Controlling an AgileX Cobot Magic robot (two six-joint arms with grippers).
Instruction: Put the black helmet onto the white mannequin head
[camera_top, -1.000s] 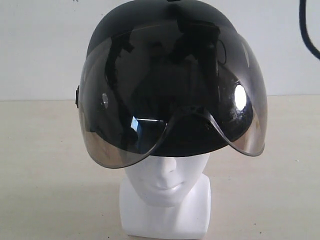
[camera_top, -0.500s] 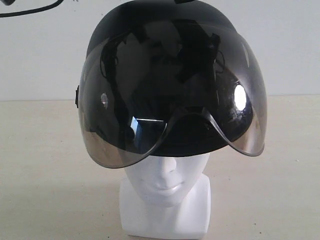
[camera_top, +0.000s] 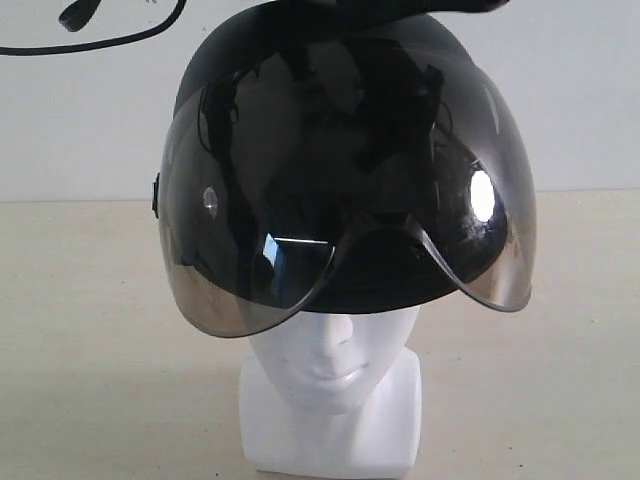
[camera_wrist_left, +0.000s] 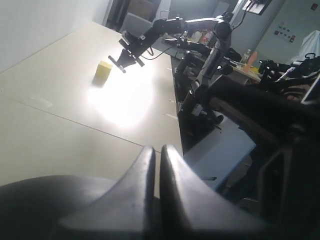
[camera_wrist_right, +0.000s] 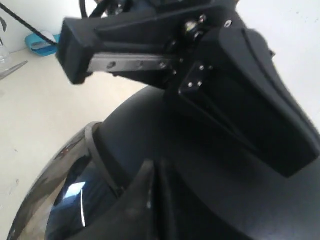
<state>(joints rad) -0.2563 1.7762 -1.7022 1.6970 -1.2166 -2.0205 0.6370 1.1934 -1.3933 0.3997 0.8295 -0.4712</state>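
Observation:
The black helmet (camera_top: 340, 150) sits on the white mannequin head (camera_top: 335, 365), its smoky visor raised in front of the shell. In the exterior view only a black arm part (camera_top: 440, 5) shows, above the crown. My left gripper (camera_wrist_left: 158, 150) is shut with nothing between its fingers, just above the helmet's dark curve (camera_wrist_left: 40, 200). My right gripper (camera_wrist_right: 155, 167) is also shut and empty, close over the matte shell (camera_wrist_right: 150, 135) beside the visor edge (camera_wrist_right: 65, 200). The left gripper's black body (camera_wrist_right: 225, 85) fills the space above the crown in the right wrist view.
The mannequin stands on a beige table (camera_top: 80, 330) before a white wall. A black cable (camera_top: 90, 45) hangs at the upper left. In the left wrist view a yellow block (camera_wrist_left: 103, 70) lies far off near another robot arm (camera_wrist_left: 150, 40).
A black arm part has come in over the top of the helmet, and the cable has swung into the upper left. Helmet and head stay put.

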